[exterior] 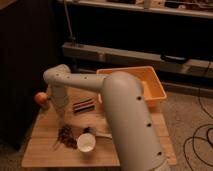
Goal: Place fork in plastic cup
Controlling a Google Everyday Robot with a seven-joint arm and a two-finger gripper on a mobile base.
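A light wooden table (44,151) stands on a speckled floor. At its back right corner sits a yellow-orange bin (151,88), partly hidden by the robot's arm. Near the front edge stands a white cup (86,143), with a brown clump (66,135) just beside it to the left. A dark striped object (84,106) lies mid-table. An orange round thing (40,97) sits at the left edge. The gripper (62,118) hangs low over the table's left half, just beside the striped object.

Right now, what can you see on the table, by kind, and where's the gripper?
White cup: 1
Yellow bin: 1
Orange ball: 1
Dark striped pack: 1
Brown clump: 1
White-handled brush: 1
Total: 6
Gripper hangs over the table's left side.
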